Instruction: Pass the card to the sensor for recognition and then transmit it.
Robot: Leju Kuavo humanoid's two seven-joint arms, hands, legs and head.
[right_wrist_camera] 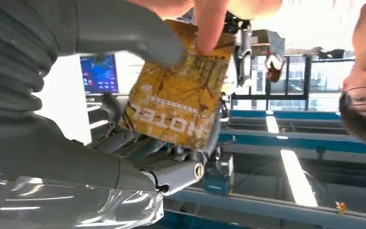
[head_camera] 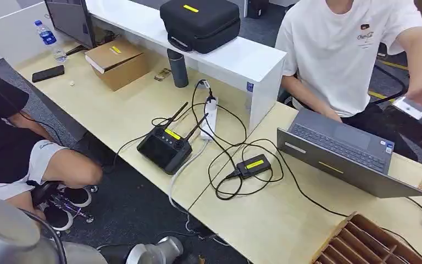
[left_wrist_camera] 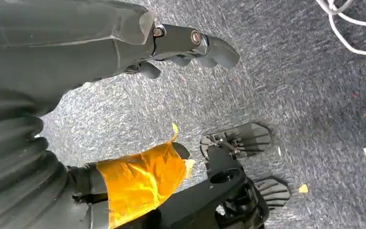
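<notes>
Yellow card [right_wrist_camera: 178,107] printed "HOTEL", pinched between grey thumb and darker fingers of right hand [right_wrist_camera: 138,71] in right wrist view, raised high against ceiling lights and windows. Person's fingers [right_wrist_camera: 209,21] pressing on the card's far edge at the same spot. Left hand [left_wrist_camera: 171,45] hanging over grey carpet [left_wrist_camera: 305,95] in left wrist view, fingers curled in, holding nothing; orange tape [left_wrist_camera: 140,179] wrapped on a dark part beside it.

Head view: pale wooden desk [head_camera: 275,220] with white shelf [head_camera: 236,58] behind. One black sensor [head_camera: 254,164] with yellow label amid looped cables, one controller [head_camera: 164,147], one open laptop [head_camera: 343,157], one power strip [head_camera: 209,118], one black case [head_camera: 200,22], one cardboard box [head_camera: 118,63], two bottles [head_camera: 49,39], one phone [head_camera: 48,73], one slatted wooden tray [head_camera: 371,242]. Two seated people: white shirt [head_camera: 346,49] behind the laptop, another at left edge.
</notes>
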